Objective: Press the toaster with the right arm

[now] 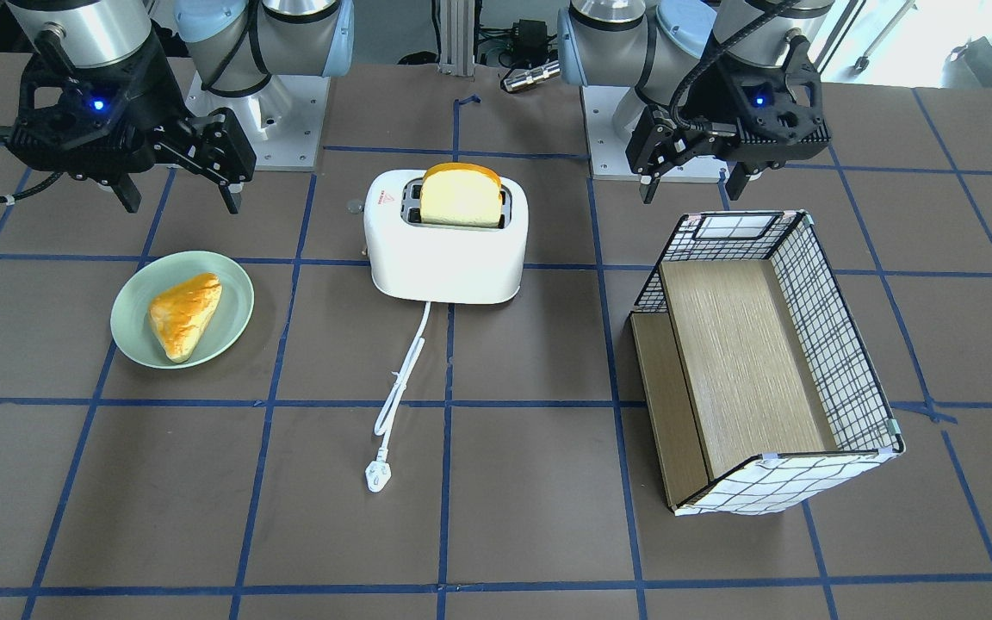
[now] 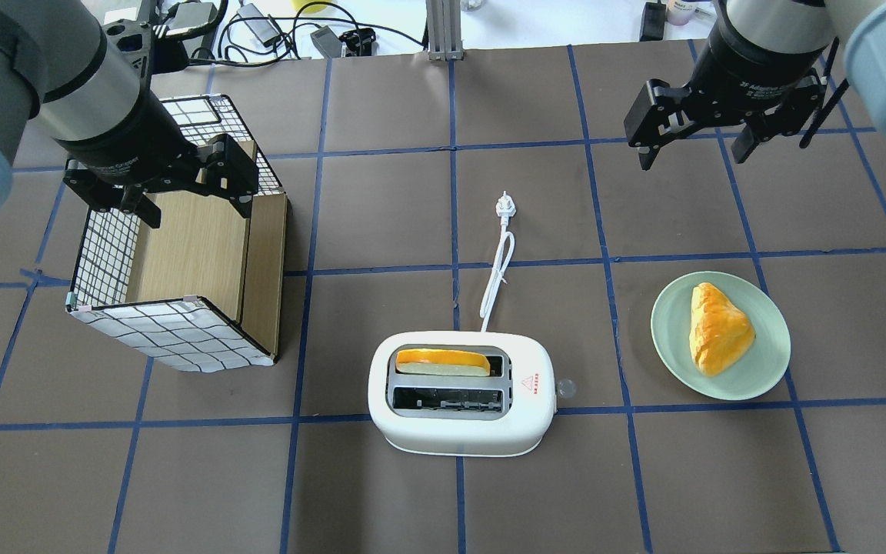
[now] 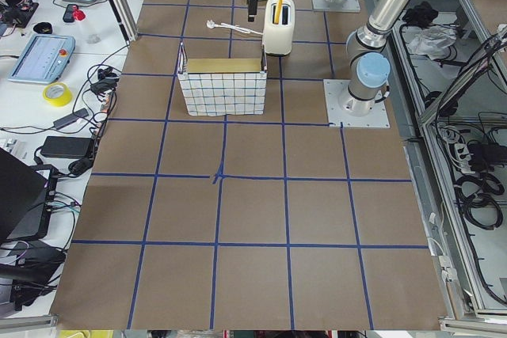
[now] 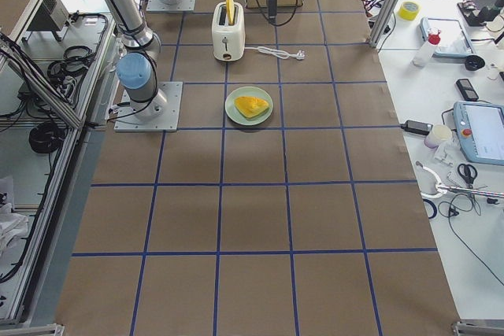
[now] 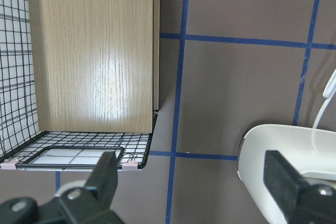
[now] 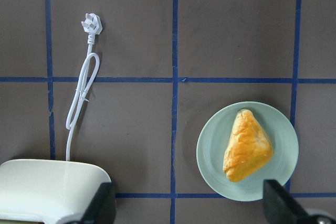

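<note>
The white two-slot toaster [image 1: 444, 250] stands mid-table and also shows in the overhead view [image 2: 458, 415]. A yellow bread slice [image 2: 443, 360] stands up out of one slot. A red triangle marks the top, and the lever knob [image 2: 564, 387] sticks out of the end that faces the plate. The toaster's cord runs to a loose plug [image 2: 503, 206]. My right gripper [image 2: 693, 154] hangs open and empty above the table, well away from the toaster, high above the gap between it and the plate. My left gripper [image 2: 197, 211] is open and empty over the basket.
A pale green plate [image 2: 666, 331] with a golden pastry [image 2: 716, 329] lies beside the toaster's knob end. A checked wire basket [image 2: 174, 331] with a wooden floor lies on the toaster's other side. Blue tape lines grid the brown table.
</note>
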`<state>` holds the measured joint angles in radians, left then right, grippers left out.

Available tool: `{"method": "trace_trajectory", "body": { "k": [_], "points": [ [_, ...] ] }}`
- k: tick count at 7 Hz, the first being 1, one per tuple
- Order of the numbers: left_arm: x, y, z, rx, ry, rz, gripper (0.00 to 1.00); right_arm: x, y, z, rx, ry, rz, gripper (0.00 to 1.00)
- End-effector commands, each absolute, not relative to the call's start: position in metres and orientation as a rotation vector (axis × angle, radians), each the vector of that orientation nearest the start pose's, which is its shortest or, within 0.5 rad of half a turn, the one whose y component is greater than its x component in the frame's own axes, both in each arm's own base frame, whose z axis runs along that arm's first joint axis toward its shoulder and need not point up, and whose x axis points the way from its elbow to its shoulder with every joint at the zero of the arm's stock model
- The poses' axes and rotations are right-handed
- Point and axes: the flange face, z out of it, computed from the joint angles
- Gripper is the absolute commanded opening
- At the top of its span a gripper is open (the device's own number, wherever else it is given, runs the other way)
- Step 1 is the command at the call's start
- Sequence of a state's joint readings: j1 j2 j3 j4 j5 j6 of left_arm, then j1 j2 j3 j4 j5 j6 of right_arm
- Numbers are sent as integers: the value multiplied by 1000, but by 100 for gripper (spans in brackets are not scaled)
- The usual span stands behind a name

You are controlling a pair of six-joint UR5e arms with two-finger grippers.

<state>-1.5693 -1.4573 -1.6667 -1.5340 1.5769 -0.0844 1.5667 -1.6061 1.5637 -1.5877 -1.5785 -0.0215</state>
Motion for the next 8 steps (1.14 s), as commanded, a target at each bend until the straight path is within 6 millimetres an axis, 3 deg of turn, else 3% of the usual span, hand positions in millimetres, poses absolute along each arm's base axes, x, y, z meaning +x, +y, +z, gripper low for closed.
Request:
{"method": "trace_trajectory", "body": {
  "k": [1,5,6,7,8],
  "points": [
    [-132,-449,497,-135,3134,-85,100,130,-483,510,-26,3149,-92,100],
    [-132,-449,498,-135,3134,-87,100,131,-480,509,-10,3150,-65,100],
    [-132,-449,498,-135,3134,-87,100,131,-465,506,36,3153,52,98],
    [-132,-449,498,-135,3134,-87,100,133,-427,499,167,3127,344,91],
    [-132,-449,498,-135,3134,-87,100,133,-403,491,195,3112,459,82]
  ]
}}
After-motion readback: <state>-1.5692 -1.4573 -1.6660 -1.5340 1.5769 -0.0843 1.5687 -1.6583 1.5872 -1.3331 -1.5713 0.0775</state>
